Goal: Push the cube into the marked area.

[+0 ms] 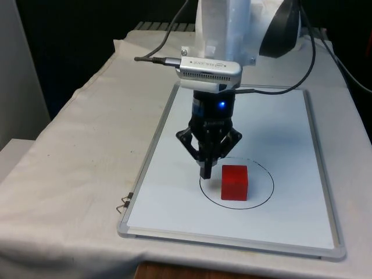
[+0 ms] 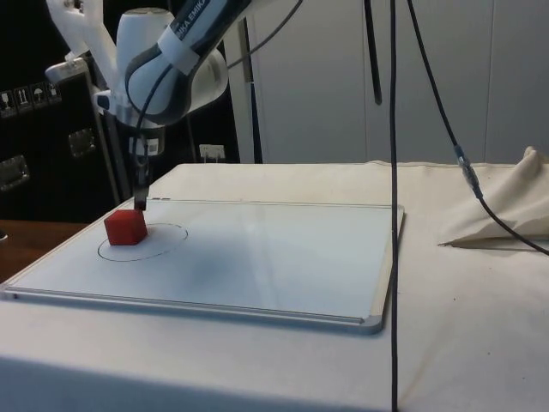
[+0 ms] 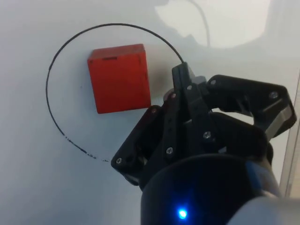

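Whiteboard (image 1: pixel 279 133) is lying mostly bare in the upper right and lower left of the front view. Red cube (image 1: pixel 235 182) is sitting inside the drawn circle (image 1: pixel 268 185), just right of the gripper (image 1: pixel 206 172) tip. A hanging cable (image 2: pixel 395 172) is crossing the side view right of centre.

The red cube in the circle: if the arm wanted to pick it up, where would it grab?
Probably from straight above, closing on two opposite side faces of the red cube. It sits flat on the whiteboard inside the drawn circle, its sides flat and parallel, nothing crowding it. The tool stands beside it.
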Robot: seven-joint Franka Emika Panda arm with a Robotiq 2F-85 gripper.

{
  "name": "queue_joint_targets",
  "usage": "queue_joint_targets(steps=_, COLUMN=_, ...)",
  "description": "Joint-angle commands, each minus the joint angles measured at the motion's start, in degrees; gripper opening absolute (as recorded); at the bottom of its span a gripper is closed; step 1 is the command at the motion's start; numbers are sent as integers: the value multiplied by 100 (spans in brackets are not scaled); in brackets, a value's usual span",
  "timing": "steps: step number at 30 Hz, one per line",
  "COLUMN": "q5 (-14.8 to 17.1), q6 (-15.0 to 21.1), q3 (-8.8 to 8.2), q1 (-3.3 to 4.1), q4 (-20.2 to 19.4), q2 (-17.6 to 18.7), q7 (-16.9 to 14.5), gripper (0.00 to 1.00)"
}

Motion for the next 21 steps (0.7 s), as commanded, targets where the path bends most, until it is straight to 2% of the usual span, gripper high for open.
queue_joint_targets(steps=1, q5=6, q6=-29, q3=-23, q1=-17, q4=-29, q2=-40, q7=6, gripper=0)
queue_joint_targets(steps=7, q5=17, q6=-57, q3=-92, q1=-63, q4=-160, q2=-189, q7=-97, gripper=0)
queue_joint_targets(steps=8, q5=6, q6=-80, q3=-126, q1=-34, q4=-63, q2=-97, q7=-40, gripper=0)
queue_joint_targets(steps=9, q5=11, q6=-52, q3=-115, q1=-57, q4=-206, q2=-235, q7=-109, gripper=0)
queue_joint_targets(steps=16, q5=-11, q6=-74, q3=-212, q1=-17, q4=-693, q2=-768, q7=-229, gripper=0)
queue_joint_targets(steps=17, q5=0, q6=-86, q3=-206, q1=-29, q4=-665, q2=-733, q7=-223, gripper=0)
queue_joint_targets(steps=21, q5=-6, q6=-86, q3=-206, q1=6, q4=-922, q2=-1008, q7=-241, gripper=0)
